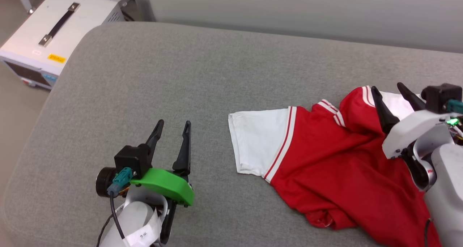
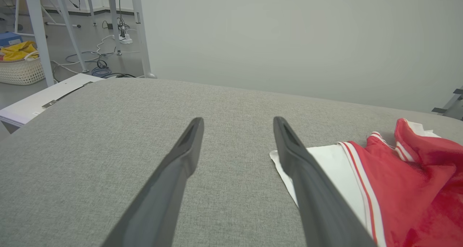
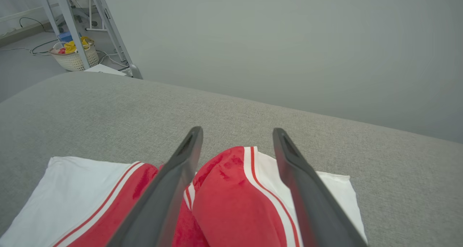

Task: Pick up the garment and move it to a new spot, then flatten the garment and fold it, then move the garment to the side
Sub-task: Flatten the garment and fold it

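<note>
The left gripper (image 1: 173, 124) is spread and empty over the bare grey surface (image 1: 152, 69), near the white sleeve edge of the shirt (image 1: 325, 160). The right gripper (image 1: 386, 88), fingers also apart and holding nothing, is over the crumpled shirt, which lies at the surface's right with wide open room to its left.

We are holding our left gripper (image 1: 174, 122) and right gripper (image 1: 386, 86) well apart, both pointing forward with jaws spread open.
</note>
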`<state>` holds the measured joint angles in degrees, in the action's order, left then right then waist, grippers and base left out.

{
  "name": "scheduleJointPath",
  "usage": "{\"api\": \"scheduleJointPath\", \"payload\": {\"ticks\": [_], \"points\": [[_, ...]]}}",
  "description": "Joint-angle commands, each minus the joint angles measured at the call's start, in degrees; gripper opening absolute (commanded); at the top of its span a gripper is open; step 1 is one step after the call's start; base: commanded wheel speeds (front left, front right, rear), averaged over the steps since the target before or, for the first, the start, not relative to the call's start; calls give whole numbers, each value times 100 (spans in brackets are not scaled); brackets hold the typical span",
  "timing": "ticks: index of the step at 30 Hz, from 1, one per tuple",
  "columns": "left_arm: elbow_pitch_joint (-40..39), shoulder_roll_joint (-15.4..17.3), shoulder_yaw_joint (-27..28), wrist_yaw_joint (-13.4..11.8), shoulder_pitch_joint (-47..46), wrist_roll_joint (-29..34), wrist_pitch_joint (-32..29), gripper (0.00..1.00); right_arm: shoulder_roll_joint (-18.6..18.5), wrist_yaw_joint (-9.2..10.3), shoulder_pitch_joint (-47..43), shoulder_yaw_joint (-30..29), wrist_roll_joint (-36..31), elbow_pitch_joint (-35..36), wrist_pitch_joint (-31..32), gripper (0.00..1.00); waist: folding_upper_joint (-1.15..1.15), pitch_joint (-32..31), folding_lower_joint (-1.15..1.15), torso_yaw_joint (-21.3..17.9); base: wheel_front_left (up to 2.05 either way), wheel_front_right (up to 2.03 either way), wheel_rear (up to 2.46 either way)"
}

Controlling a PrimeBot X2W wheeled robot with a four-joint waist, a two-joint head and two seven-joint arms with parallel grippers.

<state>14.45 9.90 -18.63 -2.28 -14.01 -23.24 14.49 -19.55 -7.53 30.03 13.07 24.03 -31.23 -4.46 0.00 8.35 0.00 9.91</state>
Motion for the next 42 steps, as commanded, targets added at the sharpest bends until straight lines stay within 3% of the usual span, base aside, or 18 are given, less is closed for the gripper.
{"api": "scheduleJointPath", "payload": {"ticks": [1,9,15,24,28,33,42], "points": [[-5,63,-1,-36,85,-2,-33,100,51,4,-181,-102,-131,116,-192,100,0,-226,0,-181,0,0,0],[-136,213,-4,-114,316,-25,-194,100,537,4,-1325,-878,-792,1254,-539,100,0,-523,0,-379,0,0,0],[-253,296,8,-189,445,-52,-304,100,1057,4,-2453,-1428,-1208,2448,-213,100,0,-641,0,-517,0,0,0],[-297,410,-68,-216,425,-77,-674,100,1456,4,-3438,-1527,-1421,3699,355,100,0,-654,0,-751,0,0,0],[-159,421,-259,-7,99,-203,-1324,100,1536,4,-3591,-1481,-1426,4045,504,100,0,-520,0,-872,0,0,0],[209,436,-519,266,-516,-439,-2589,100,1593,4,-3583,-1412,-1400,4270,593,100,0,-261,0,-1064,0,0,0],[1043,554,-666,395,-1527,-613,-4058,100,1638,4,-3305,-1266,-1308,4389,544,100,0,404,0,-1520,0,0,0]]}}
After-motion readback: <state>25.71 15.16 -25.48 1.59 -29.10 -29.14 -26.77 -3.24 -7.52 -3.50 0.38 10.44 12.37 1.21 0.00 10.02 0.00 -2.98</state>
